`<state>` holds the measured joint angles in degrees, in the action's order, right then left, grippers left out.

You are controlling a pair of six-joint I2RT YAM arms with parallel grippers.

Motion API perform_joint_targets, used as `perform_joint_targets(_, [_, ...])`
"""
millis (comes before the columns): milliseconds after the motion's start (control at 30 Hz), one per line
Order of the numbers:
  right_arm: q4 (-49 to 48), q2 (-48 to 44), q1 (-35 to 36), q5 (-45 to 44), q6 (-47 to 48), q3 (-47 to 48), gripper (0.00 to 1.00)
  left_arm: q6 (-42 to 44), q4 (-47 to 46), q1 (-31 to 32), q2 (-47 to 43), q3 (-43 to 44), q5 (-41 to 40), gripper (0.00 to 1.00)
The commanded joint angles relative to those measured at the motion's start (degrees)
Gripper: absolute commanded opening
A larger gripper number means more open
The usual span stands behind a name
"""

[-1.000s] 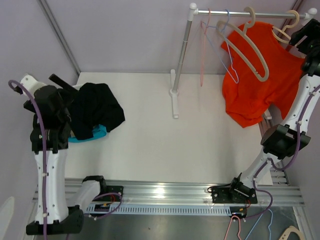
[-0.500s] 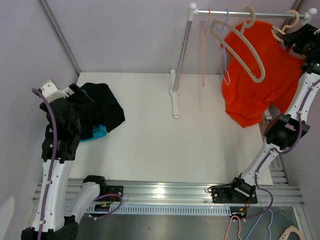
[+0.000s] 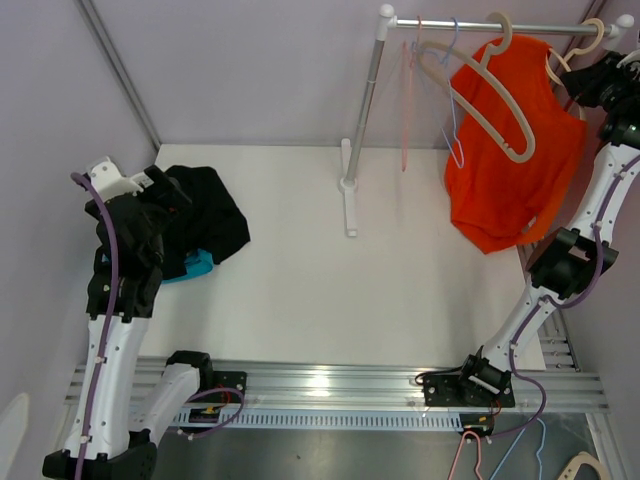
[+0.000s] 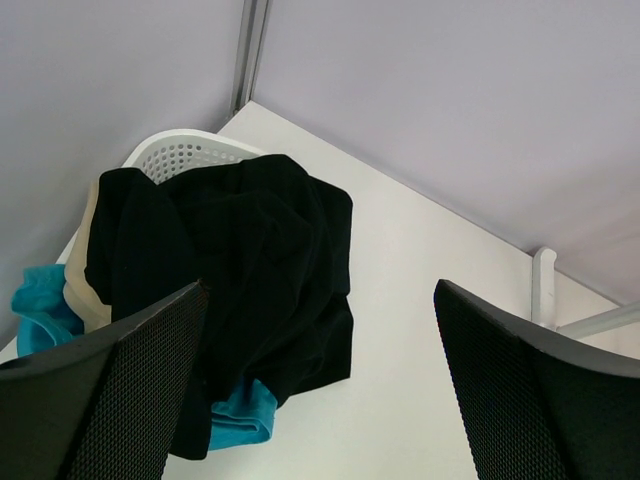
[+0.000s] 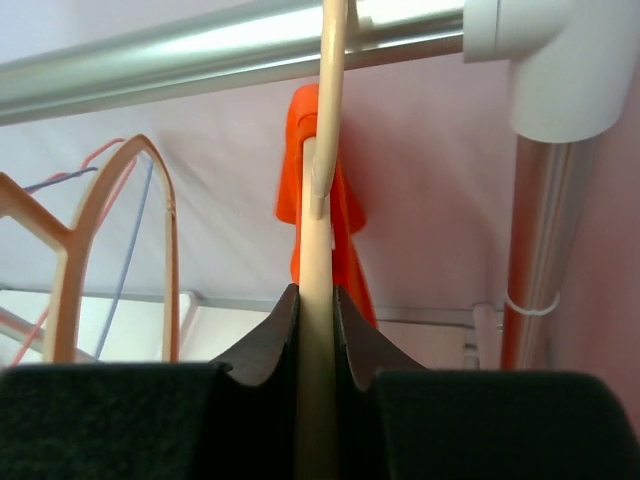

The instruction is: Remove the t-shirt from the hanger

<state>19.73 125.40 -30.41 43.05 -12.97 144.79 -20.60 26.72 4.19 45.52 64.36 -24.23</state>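
Note:
The orange t-shirt [image 3: 510,150] hangs on a cream hanger [image 3: 590,42] at the right end of the rail [image 3: 470,27]. My right gripper [image 3: 588,82] is up beside the shirt's collar. In the right wrist view it [image 5: 316,300] is shut on the hanger's [image 5: 325,150] cream neck just below the rail [image 5: 200,50], with orange t-shirt [image 5: 345,220] cloth showing behind. My left gripper [image 3: 165,190] is far off at the left, open [image 4: 320,290] above a black garment [image 4: 230,250], holding nothing.
An empty cream hanger [image 3: 490,95] and thin pink and blue wire hangers [image 3: 408,90] hang left of the shirt. The rack's post [image 3: 365,100] stands on the table. A white basket [image 4: 190,150] at the left holds the black garment [image 3: 205,215] and teal cloth [image 3: 195,265].
My right gripper has come down to the hanger's neck and shut on it; the shirt has swung slightly left. The left arm has swung in over the black garment and settled there.

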Motion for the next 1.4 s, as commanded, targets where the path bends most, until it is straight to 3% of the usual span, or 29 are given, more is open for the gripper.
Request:
perform_joint_targets(0, [0.58, -3.67, 0.44, -0.24, 0.32, -0.30, 0.08, 1.44, -2.37, 0.47, -0.43, -0.90, 1.11, 1.00])
perform_joint_targets(33, [0.75, -3.94, 0.53, -0.85, 0.05, -0.13, 0.00, 1.70, -2.72, 0.47, -0.69, -1.07, 1.11, 0.99])
perform_joint_targets(400, [-2.94, -9.03, 2.29, 0.11, -3.55, 0.75, 0.00, 5.74, -8.26, 2.40, -3.50, -2.22, 9.37, 0.99])
perform_joint_targets(600, [1.89, -13.95, 2.55, -2.17, -0.13, -0.47, 0.00, 7.33, -9.05, 5.30, -4.03, -1.87, 7.79, 0.99])
perform_joint_targets(733, [10.30, -16.59, 2.55, -6.74, 1.72, -1.35, 0.00, 7.42, -8.53, 6.97, -2.90, -0.73, 9.63, 0.99])
perform_joint_targets(867, [17.09, -21.84, 3.08, -14.81, 3.30, -6.87, 0.00, 8.29, -7.30, 9.96, -1.05, 1.90, 11.48, 1.00])
perform_joint_targets(900, [17.54, -23.43, 3.60, -17.53, 3.22, -12.02, 0.00, 8.64, -7.21, 11.01, -0.70, 2.61, 11.31, 1.00])
perform_joint_targets(1133, [22.28, -35.83, 7.82, -37.13, -0.90, -27.70, 0.00, 12.07, -6.33, 24.62, 4.22, 6.74, 14.55, 0.99])
perform_joint_targets(1267, [22.03, -44.00, 14.58, -54.68, -5.30, -38.30, 0.00, 16.64, -13.76, 34.38, 4.67, 2.63, 26.40, 1.00])
perform_joint_targets(1300, [19.76, -46.37, 16.16, -57.17, -6.18, -41.23, 0.00, 17.43, -15.80, 37.53, 4.67, 1.48, 32.86, 0.99])
perform_joint_targets(1367, [18.77, -52.35, 19.07, -60.26, -9.24, -47.63, 0.00, 17.09, -20.63, 40.01, 5.63, -1.33, 38.00, 1.00])
